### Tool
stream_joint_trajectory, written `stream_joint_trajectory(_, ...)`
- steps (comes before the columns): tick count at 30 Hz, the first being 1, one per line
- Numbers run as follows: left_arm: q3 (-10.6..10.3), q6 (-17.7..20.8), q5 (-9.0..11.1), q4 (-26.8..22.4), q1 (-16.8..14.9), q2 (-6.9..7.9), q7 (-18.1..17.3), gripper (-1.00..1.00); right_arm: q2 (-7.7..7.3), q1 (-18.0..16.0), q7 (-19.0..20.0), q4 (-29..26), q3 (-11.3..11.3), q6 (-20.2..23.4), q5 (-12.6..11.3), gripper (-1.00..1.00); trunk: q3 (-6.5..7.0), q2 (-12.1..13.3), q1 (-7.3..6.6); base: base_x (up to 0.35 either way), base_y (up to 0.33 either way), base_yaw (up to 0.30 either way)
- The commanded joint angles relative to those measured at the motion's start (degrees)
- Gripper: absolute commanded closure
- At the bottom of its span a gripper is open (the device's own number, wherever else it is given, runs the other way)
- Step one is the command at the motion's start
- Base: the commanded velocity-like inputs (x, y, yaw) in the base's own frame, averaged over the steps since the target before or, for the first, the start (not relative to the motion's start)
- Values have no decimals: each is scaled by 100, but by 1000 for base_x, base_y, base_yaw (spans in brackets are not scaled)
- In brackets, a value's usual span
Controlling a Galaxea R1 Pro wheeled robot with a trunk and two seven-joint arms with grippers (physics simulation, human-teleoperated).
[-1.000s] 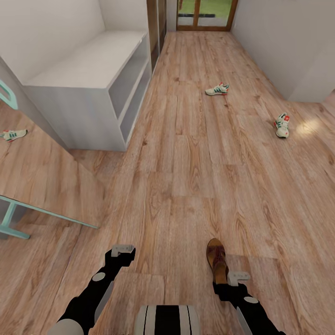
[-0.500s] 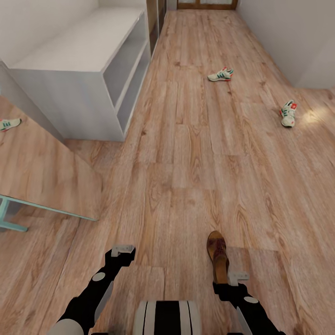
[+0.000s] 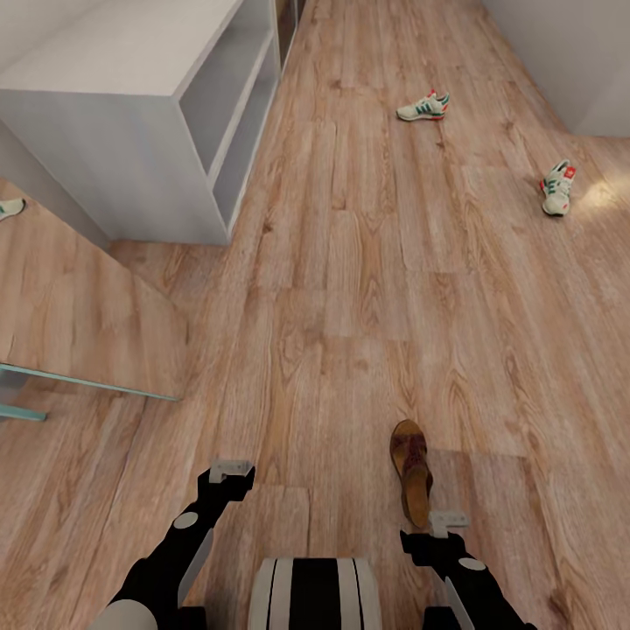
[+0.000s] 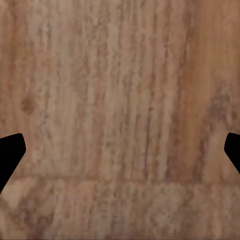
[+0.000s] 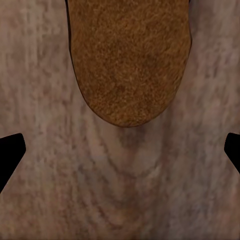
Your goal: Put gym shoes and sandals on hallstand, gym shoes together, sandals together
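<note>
We are lining up on the nearest sandal (image 3: 410, 471), which lies flat on the corridor floor (image 3: 350, 289) just ahead of our right tool (image 3: 447, 521). That tool hangs above the planks with its fingers spread wide and nothing between them; in the right wrist view the rounded end of the sandal (image 5: 129, 60) sits beyond the gap, not yet inside it. Our left tool (image 3: 231, 470) is likewise spread and empty over bare wood.

To do this step well, we would bring the right tool forward until the gap straddles the sandal, then lower and close across the narrow width rather than along the length. The sole looks thin and flat, so we judge the fingers must reach almost to the floor to catch its edges.

The sandal's long axis runs almost straight away from us, one end near the right tool and the other pointing up the corridor; which end is the toe we cannot tell.

The two gym shoes lie well apart further up the floor, one (image 3: 423, 106) mid-corridor and one (image 3: 556, 186) toward the floor's right edge. A grey shelf unit (image 3: 131, 105) stands along the left edge; whether it is the rack we cannot tell.
</note>
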Motion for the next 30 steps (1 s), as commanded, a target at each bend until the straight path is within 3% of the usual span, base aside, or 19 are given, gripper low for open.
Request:
stream_joint_trajectory(1, 3, -16, -5, 3, -2, 0, -15, -100, 0, -1, -2, -10, -2, 32, -4, -100, -5, -1, -1, 0, 0, 0)
stream_joint_trajectory(16, 3, -20, -5, 3, -2, 0, -15, -100, 0, 1, -2, -10, -1, 32, -4, -100, -44, -1, -1, 0, 0, 0)
stream_joint_trajectory(23, 3, -21, -10, -3, -2, 0, -15, -100, -2, 0, -2, -10, -3, 32, -4, -100, -242, -10, 17, 0, 0, 0)
stream_joint_trajectory(30, 3, -22, -10, -7, -2, 0, -15, -100, -2, 1, -2, -10, -3, 32, -4, -100, -248, -10, 17, 0, 0, 0)
